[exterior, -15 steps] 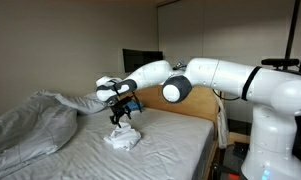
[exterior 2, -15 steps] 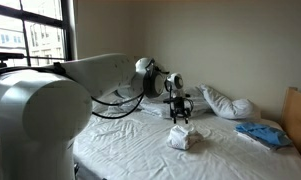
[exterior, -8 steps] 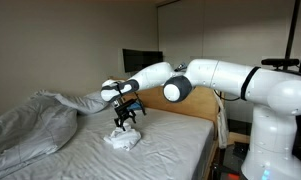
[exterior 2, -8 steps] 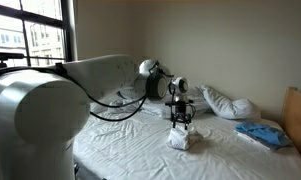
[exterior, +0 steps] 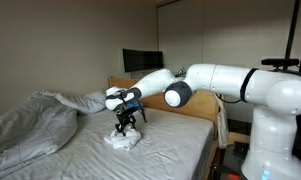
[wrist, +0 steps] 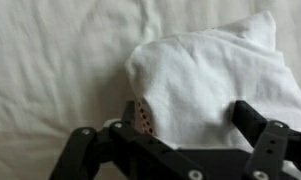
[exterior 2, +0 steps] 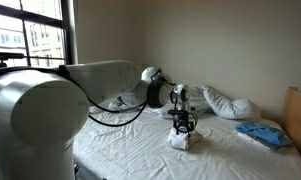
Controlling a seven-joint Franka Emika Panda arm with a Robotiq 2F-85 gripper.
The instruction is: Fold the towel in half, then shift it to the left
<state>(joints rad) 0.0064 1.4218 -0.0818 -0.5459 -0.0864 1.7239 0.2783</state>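
Observation:
A white towel point(exterior: 122, 141) lies bunched on the white bed sheet point(exterior: 140, 160); it also shows in the other exterior view point(exterior 2: 183, 140). My gripper point(exterior: 124, 125) points straight down onto it in both exterior views point(exterior 2: 182, 125). In the wrist view the towel point(wrist: 210, 75) fills the right half. The gripper point(wrist: 195, 125) is open, with one black finger on each side of the towel's near part. The fingertips point(wrist: 252, 122) reach the cloth; the jaws stand wide apart.
A rumpled grey blanket point(exterior: 30, 120) lies on one side of the bed. A white pillow point(exterior 2: 230, 103) and a blue cloth point(exterior 2: 262, 133) lie near the wooden headboard point(exterior 2: 298, 115). A window point(exterior 2: 30, 35) stands behind the arm.
The gripper has come down from a little above the towel onto it and shifted slightly along the bed. The towel has not moved.

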